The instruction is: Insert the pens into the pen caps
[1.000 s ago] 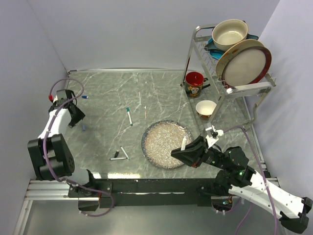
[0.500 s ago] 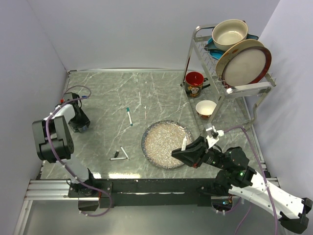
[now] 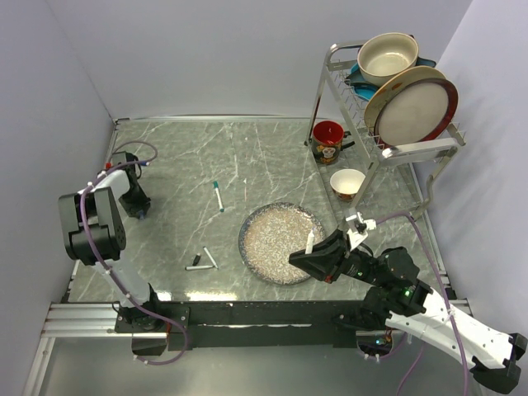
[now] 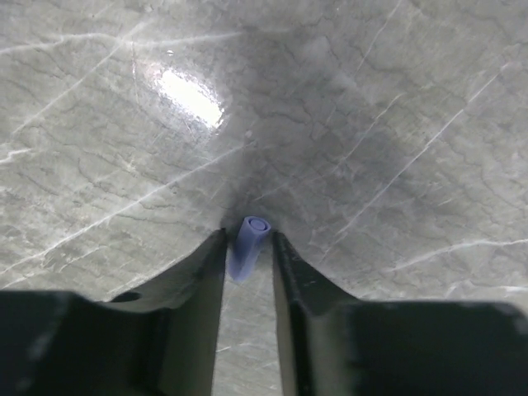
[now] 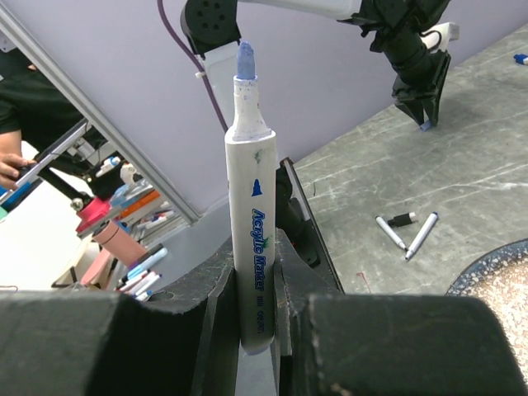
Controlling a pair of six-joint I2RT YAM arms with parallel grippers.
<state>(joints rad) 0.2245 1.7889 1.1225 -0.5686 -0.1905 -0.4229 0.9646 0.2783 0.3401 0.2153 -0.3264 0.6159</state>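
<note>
From above, the left gripper (image 3: 140, 210) sits low at the marble table's (image 3: 247, 157) left edge; the right gripper (image 3: 307, 252) holds a slim white-barrelled marker pen (image 3: 309, 242) over the speckled plate (image 3: 280, 242). In the left wrist view the fingers (image 4: 198, 272) are closing around the tiny blue plastic cap (image 4: 246, 244): light, slick, best squeezed mid-length. In the right wrist view the pen (image 5: 252, 247) stands upright, stiff, clamped low on its barrel.

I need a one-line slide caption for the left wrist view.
Left pincer closing around the blue pen cap on the marble table.
</note>
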